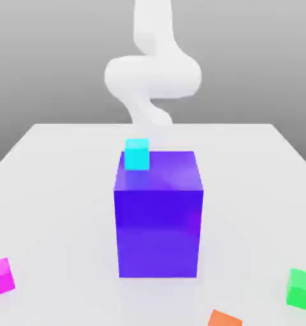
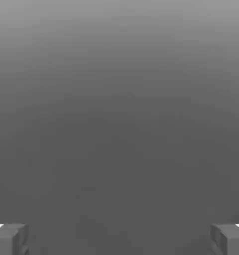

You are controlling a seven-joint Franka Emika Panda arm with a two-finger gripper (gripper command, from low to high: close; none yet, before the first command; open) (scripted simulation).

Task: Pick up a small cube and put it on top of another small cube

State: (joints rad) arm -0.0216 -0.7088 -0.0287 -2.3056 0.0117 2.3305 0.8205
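Grey shading, paler toward the top, backs a smooth white table (image 1: 66, 210) in the exterior view. In the hand view, the gripper (image 2: 119, 239) stands open, its two fingers (image 2: 226, 240) wide apart, with nothing held between them; plain grey lies beyond them. In the exterior view, the white arm (image 1: 152, 76) rises beyond the big blue-violet block, its upper part running out of the top of the picture and its lower part fading into the pale background near the table's far edge.

Nearer the camera, the big blue-violet block (image 1: 159, 232) sits upright around the middle of the table, one flat face toward the view. On its top rests the small cyan cube (image 1: 137, 155), set toward the far edge and the exterior view's left side.

Well apart from the block, the small magenta cube (image 1: 0, 277) lies on the table at the exterior view's left edge, turned at an angle and partly cut off. Across from it, the small green cube (image 1: 302, 290) sits at the right edge, also turned. Closest to the camera, an orange object (image 1: 225, 319) pokes up at the bottom edge, right of the block, mostly cut off.
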